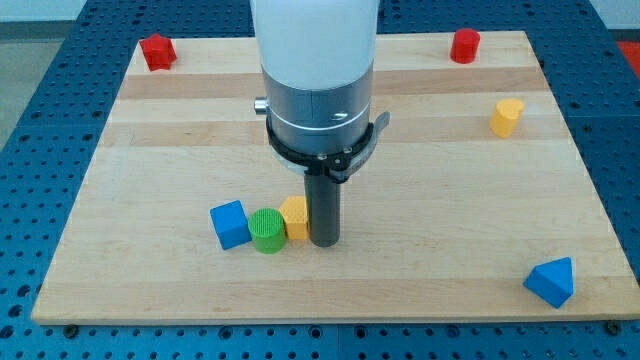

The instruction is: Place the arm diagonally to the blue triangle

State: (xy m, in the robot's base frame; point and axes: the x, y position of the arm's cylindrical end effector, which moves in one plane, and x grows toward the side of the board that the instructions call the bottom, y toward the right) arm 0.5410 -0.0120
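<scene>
- While the arm's tip (323, 243) sits low-centre on the wooden board (180, 150), the blue triangle (552, 281) lies well apart from it, toward the view's bottom right, near the board's corner.
- No gripper on this rig, so nothing is being held; the rod just rests its end on the board surface.
- Tip is touching or just beside the yellow block (295, 217), on that block's right side. Shape of that block is partly hidden by the rod.
- Left of the yellow block: a green cylinder (267, 230) pressed against it, then a blue cube (229, 224) just beside the cylinder. The three form a tight row, likely bunched by pushing.
- Far from the triangle: a yellow block (507, 117) up its side of the board, a red cylinder (465, 45) at the top right, a red block (157, 51) at the top left.
- Judgement: task not yet done. Tip needs to travel right and slightly down, stopping off a corner of the triangle rather than level with or straight above it.
- Path looks free of blocks; main risk is overshooting and nudging the triangle off the edge.
</scene>
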